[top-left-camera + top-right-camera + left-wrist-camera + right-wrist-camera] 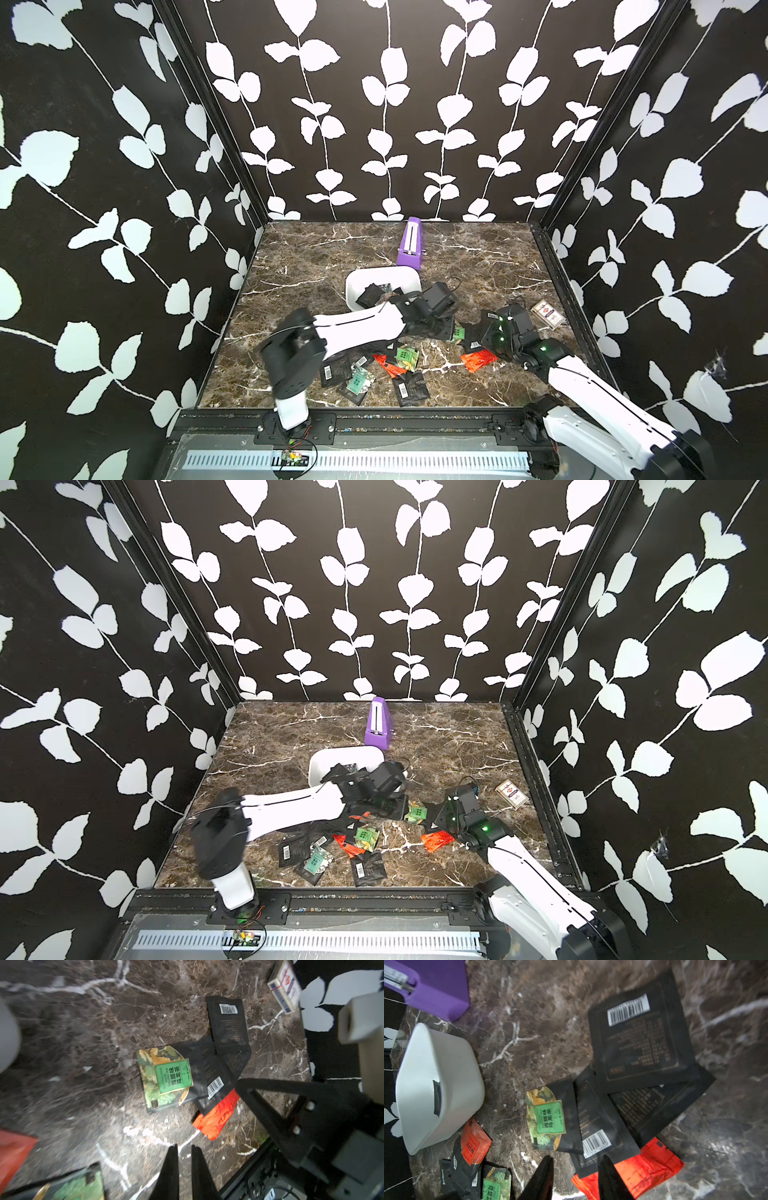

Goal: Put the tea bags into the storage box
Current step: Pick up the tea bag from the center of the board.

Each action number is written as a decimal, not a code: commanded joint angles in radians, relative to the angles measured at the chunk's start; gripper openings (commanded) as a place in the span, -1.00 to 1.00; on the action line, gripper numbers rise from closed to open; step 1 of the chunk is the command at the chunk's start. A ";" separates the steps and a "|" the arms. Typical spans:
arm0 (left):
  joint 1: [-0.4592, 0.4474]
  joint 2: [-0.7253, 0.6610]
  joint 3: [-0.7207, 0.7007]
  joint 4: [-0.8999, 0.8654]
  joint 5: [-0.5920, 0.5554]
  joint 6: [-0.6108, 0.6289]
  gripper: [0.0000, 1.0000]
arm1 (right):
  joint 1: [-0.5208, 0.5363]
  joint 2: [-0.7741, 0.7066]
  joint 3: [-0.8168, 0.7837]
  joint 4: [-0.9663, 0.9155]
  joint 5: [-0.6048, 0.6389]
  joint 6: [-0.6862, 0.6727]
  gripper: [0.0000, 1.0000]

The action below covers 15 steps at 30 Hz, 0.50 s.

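Observation:
The white storage box [376,272] stands mid-table with a few black tea bags [370,296] inside; its outer wall [452,1076] shows in the right wrist view. Several more tea bags [405,359] lie scattered on the marble in front of it. Between the arms sits a small heap: a green sachet [166,1078], black barcode sachets [227,1024] and a red one [216,1118]. My left gripper [185,1147] hovers just short of that heap, slightly open and holding nothing. My right gripper [577,1157] is open above the edge of a black sachet [598,1147] and the red sachet [648,1169].
A long purple box [409,245] stands behind the storage box. A clear-wrapped card pack [548,316] lies near the right wall. The two wrists are close together over the heap; the right gripper's body [291,1109] fills one side of the left wrist view. Black patterned walls enclose the table.

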<state>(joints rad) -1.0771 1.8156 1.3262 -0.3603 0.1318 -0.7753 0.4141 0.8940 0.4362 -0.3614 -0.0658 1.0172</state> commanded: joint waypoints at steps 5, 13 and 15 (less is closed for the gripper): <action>0.006 0.148 0.109 -0.009 0.039 0.031 -0.99 | -0.044 0.062 -0.054 0.172 -0.108 0.011 -0.32; 0.039 0.207 0.149 -0.012 0.023 0.040 -1.00 | -0.082 0.122 -0.058 0.225 -0.133 -0.005 -0.35; 0.050 0.216 0.154 -0.013 0.022 0.042 -1.00 | -0.089 0.140 -0.058 0.238 -0.140 -0.008 -0.35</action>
<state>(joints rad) -1.0447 2.0365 1.4460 -0.3614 0.1616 -0.7536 0.3359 1.0187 0.4103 -0.1745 -0.1909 1.0210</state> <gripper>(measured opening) 0.047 0.326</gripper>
